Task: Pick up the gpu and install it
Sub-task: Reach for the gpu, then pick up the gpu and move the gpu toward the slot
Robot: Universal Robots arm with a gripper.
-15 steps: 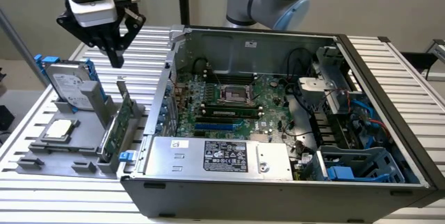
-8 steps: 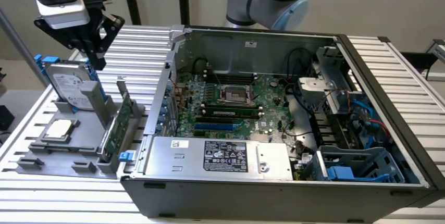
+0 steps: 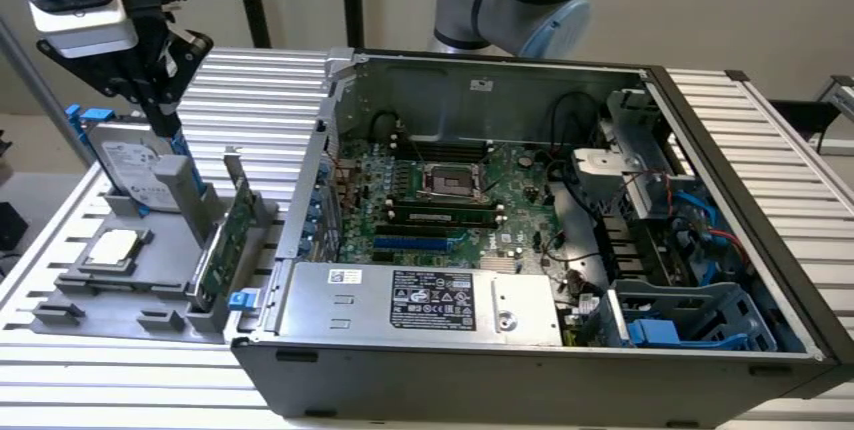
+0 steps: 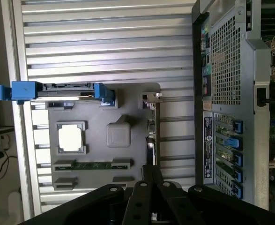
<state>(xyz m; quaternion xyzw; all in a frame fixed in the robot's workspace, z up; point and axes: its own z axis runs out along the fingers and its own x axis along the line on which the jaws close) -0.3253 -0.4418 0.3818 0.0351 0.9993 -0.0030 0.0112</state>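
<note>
The gpu (image 3: 220, 238) stands on edge in a slot of the grey parts tray (image 3: 80, 295), green board facing the exterior view's right, its silver bracket (image 3: 235, 172) at the far end. In the wrist view the gpu (image 4: 151, 133) is a thin edge-on strip. My gripper (image 3: 166, 125) hangs above the tray, higher than the card and apart from it, fingers shut with nothing between them. Seen from the wrist, the gripper (image 4: 150, 176) lines up with one end of the card's edge.
On the same tray stand a silver hard drive with blue rails (image 3: 134, 165), a CPU (image 3: 114, 248) and a memory stick (image 4: 88, 165). The open computer case (image 3: 561, 340) lies at the exterior view's right, motherboard (image 3: 441, 200) exposed, its rear panel (image 4: 226, 93) beside the tray.
</note>
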